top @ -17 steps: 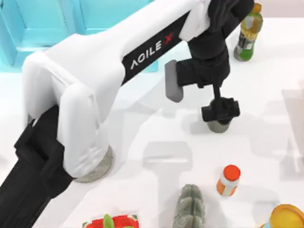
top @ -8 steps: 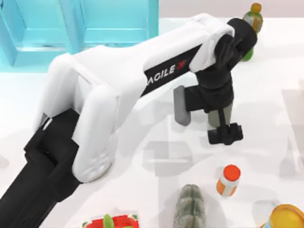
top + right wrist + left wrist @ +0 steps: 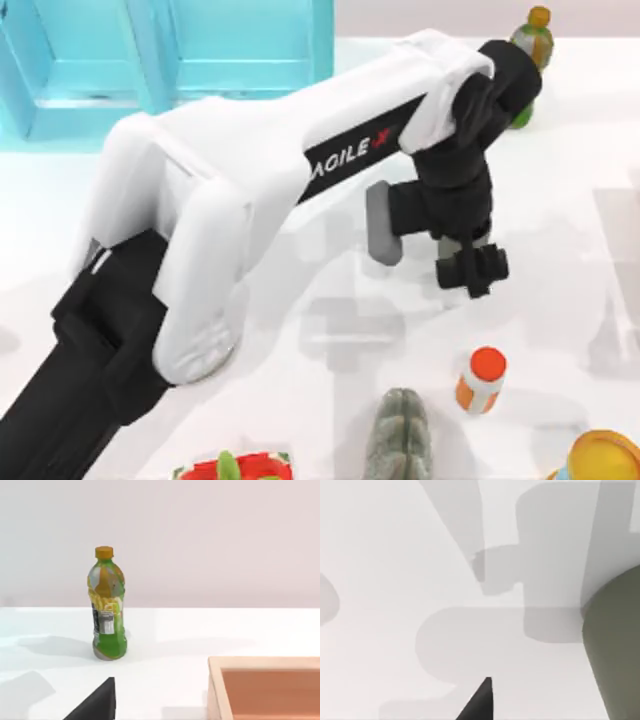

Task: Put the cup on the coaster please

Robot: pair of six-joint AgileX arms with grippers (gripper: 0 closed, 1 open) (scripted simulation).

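Left gripper [image 3: 472, 270] hangs right of table centre, its fingers not holding the cup [image 3: 478, 241], which stands beside them on the white table [image 3: 330, 330]; in the left wrist view the cup's olive wall [image 3: 615, 655] lies just beside a dark fingertip [image 3: 480, 702]. Count: one cup, one green drink bottle [image 3: 530, 45] far right, one orange-capped white bottle [image 3: 482, 380] and one ribbed grey object [image 3: 400, 440] near.

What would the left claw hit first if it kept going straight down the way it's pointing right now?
Probably bare white table. The left claw points downward over an open patch, beside the cup; the orange-capped bottle stands off to the side. Height above the surface is unclear.
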